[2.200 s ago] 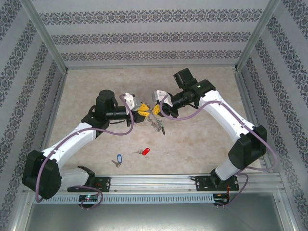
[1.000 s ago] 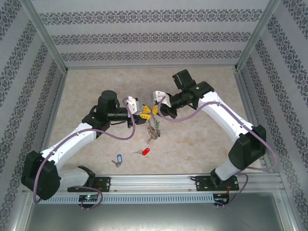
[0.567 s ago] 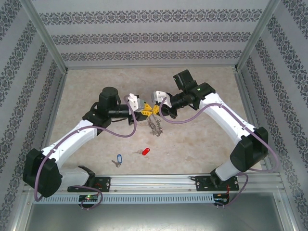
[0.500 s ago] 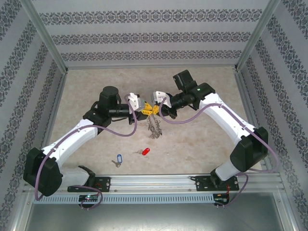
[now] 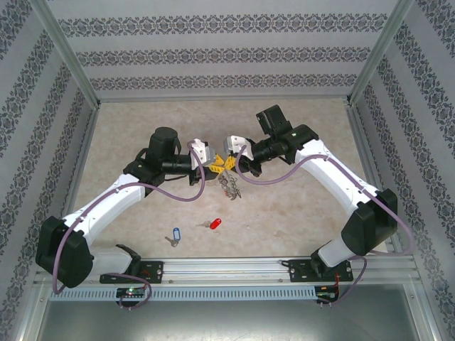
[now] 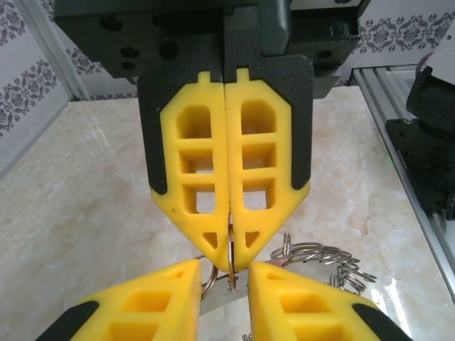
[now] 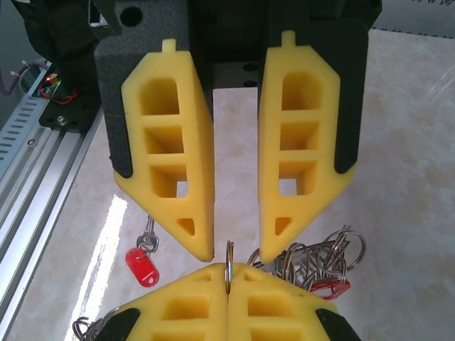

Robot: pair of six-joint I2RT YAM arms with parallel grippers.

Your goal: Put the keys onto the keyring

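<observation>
My right tool [image 7: 227, 275] is clenched on the thin wire of the keyring [image 5: 229, 185], which hangs above the tabletop [image 5: 298, 213] with its bunch dangling below. My left tool [image 7: 236, 250] is released and straddles that same wire without touching it. I judge that the step is a second grip just beside the first, so I should close squarely on the wire without twisting it. The red-tagged key [image 5: 213, 224] and blue-tagged key [image 5: 174, 234] lie on the near side of the keyring, not yet threaded.
</observation>
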